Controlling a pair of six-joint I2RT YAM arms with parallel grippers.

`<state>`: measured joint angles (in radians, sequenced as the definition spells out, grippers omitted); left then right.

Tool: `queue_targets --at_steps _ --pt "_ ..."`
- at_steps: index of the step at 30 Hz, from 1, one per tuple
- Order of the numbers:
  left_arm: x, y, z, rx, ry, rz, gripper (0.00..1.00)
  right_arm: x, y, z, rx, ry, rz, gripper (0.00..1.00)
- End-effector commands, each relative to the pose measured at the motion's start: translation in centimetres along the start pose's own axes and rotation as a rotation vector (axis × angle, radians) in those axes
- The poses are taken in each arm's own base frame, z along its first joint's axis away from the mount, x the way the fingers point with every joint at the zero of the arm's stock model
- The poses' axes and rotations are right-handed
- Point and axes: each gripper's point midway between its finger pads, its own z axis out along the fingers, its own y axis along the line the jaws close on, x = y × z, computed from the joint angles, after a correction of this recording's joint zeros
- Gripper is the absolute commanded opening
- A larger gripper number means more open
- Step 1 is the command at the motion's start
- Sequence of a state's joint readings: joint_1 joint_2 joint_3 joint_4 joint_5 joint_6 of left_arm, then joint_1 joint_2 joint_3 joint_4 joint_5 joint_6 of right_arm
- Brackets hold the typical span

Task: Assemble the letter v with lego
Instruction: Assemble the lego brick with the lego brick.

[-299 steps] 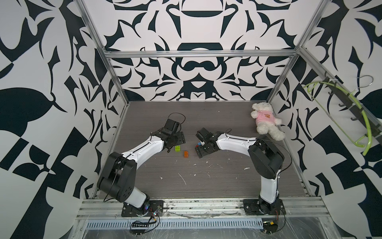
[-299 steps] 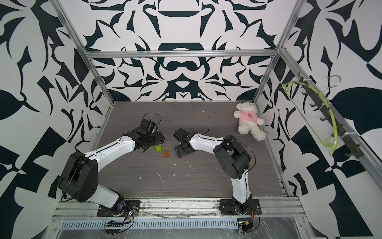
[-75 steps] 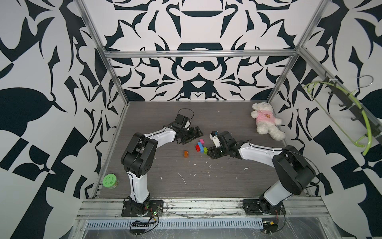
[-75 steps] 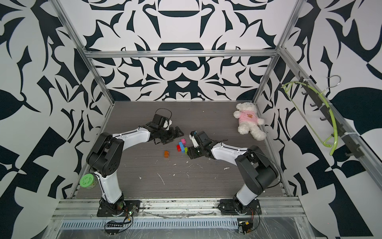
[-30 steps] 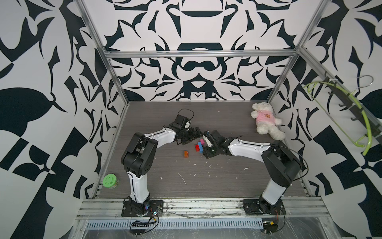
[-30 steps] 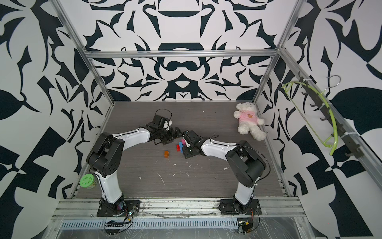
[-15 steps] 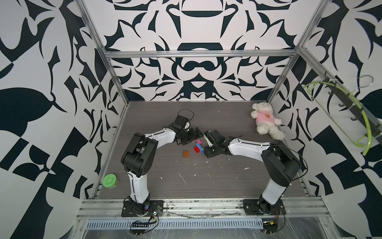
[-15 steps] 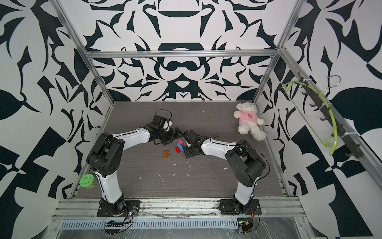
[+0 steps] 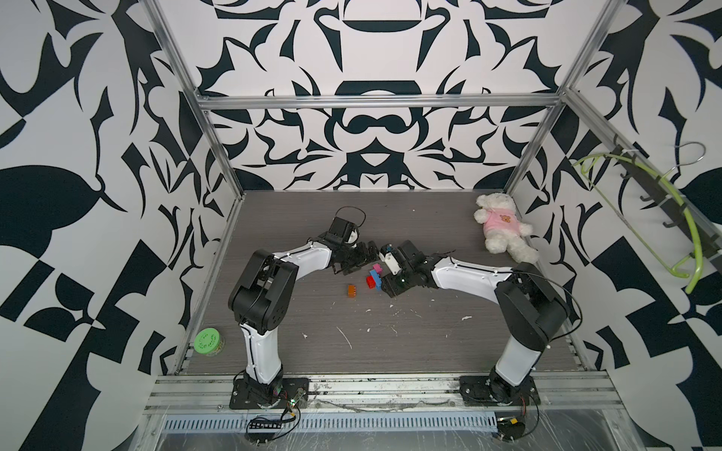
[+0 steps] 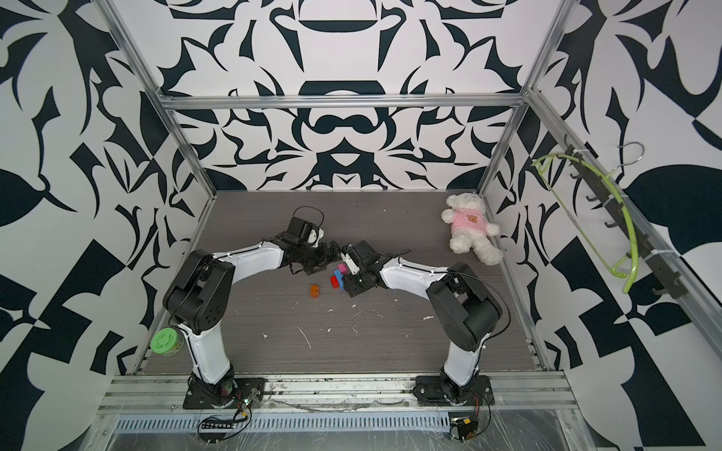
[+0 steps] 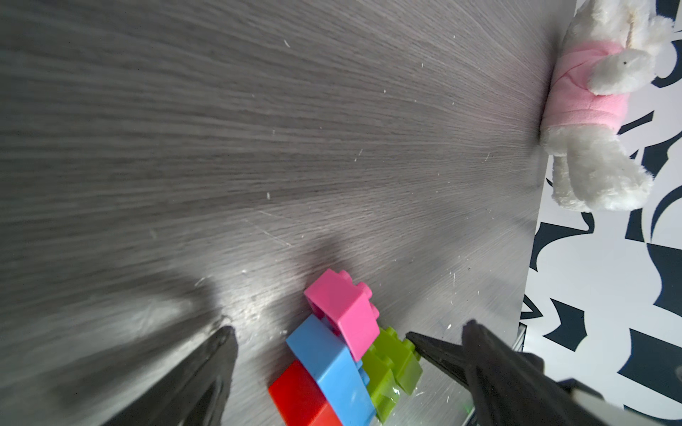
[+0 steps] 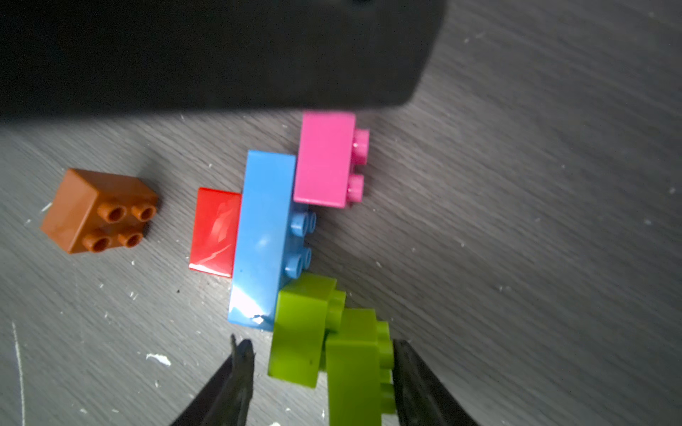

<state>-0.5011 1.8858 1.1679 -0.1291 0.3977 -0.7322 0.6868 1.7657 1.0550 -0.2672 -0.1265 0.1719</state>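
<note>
Five lego bricks lie joined on the table: pink, long blue, red and two lime green. In both top views this cluster lies between the arms. An orange brick lies loose beside it. My right gripper straddles the green bricks. One finger touches their studs and the other stands off with a gap. My left gripper is wide open around the pink end, touching nothing.
A white teddy bear in a pink shirt lies at the back right by the wall. A green-lidded jar stands at the table's front left edge. White crumbs dot the table's front half. A green hanger hangs on the right wall.
Since 2.5 seconds ago my right gripper has slid left onto the cluster's green end. In the last second its jaws have eased slightly apart. The left arm has barely moved in that time.
</note>
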Motion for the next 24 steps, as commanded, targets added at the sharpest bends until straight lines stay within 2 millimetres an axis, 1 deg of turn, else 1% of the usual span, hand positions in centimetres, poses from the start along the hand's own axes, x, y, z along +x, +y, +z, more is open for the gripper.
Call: queue_targets --at_steps 1,10,14,18,24 --pt "0.44 0.21 -0.59 -0.007 0.007 0.009 1.00 -0.92 0.27 -0.24 -0.016 -0.005 -0.025 0.61" --pt "0.42 0.64 -0.50 -0.012 0.008 0.000 1.00 -0.78 0.02 0.31 -0.002 0.024 -0.024 0.62" --pt "0.40 0.75 -0.59 -0.013 0.004 -0.003 1.00 -0.69 -0.09 0.51 0.003 0.029 -0.019 0.56" --pt "0.38 0.79 -0.68 -0.013 0.001 -0.004 1.00 -0.62 -0.29 0.58 0.014 0.030 -0.008 0.52" --pt "0.30 0.74 -0.80 -0.012 -0.001 -0.004 1.00 -0.80 -0.10 0.65 0.003 0.022 -0.009 0.51"
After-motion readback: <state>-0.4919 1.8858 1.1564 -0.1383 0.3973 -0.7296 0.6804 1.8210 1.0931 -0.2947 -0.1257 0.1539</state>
